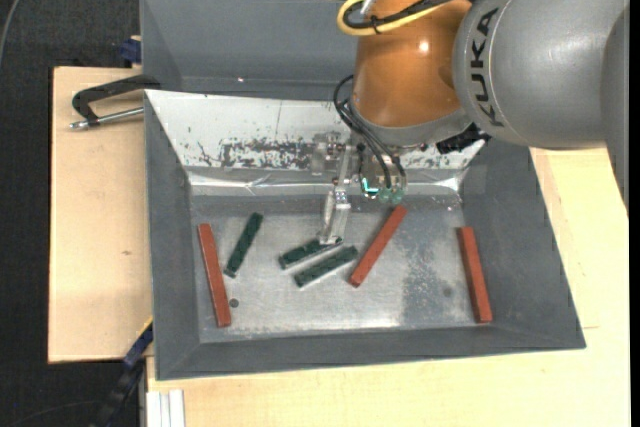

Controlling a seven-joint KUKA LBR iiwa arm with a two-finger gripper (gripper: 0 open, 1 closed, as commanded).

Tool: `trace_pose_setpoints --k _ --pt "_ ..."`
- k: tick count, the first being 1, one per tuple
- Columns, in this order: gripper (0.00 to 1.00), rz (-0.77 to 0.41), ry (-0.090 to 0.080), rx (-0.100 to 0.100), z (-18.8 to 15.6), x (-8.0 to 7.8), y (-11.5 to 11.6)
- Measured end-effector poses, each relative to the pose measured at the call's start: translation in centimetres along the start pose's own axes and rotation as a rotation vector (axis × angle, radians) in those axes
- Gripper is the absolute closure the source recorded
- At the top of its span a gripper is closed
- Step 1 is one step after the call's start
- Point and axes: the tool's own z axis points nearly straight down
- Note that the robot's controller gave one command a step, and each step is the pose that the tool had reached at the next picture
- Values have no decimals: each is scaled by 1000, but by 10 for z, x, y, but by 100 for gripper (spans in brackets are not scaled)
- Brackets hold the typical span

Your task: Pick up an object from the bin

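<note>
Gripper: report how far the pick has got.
Done: the gripper is down in the bin, at the upper of two green sticks in the middle, with a red stick beside them. In hand: nothing looks lifted; every stick lies on the floor. Left: the grasp and the lift.

The arm runs off the right edge, so its upper links are cut away. Its orange cover hides a stretch of the back wall of the bin. The end effector is half covered by it, and its tip is too small to read against the green bars below; whether it touches them cannot be told. The top end of the slanted red bar goes behind the wrist hardware. A dark speck beside the left red bar is too small to name.
</note>
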Motion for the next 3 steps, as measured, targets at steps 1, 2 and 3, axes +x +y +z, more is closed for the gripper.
trace_pose_setpoints --k 1,2,3 --pt "0 -93 6 1 118 2 0" --pt "100 -92 -3 -1 113 -1 1" --pt "100 -434 -14 0 -41 6 21"
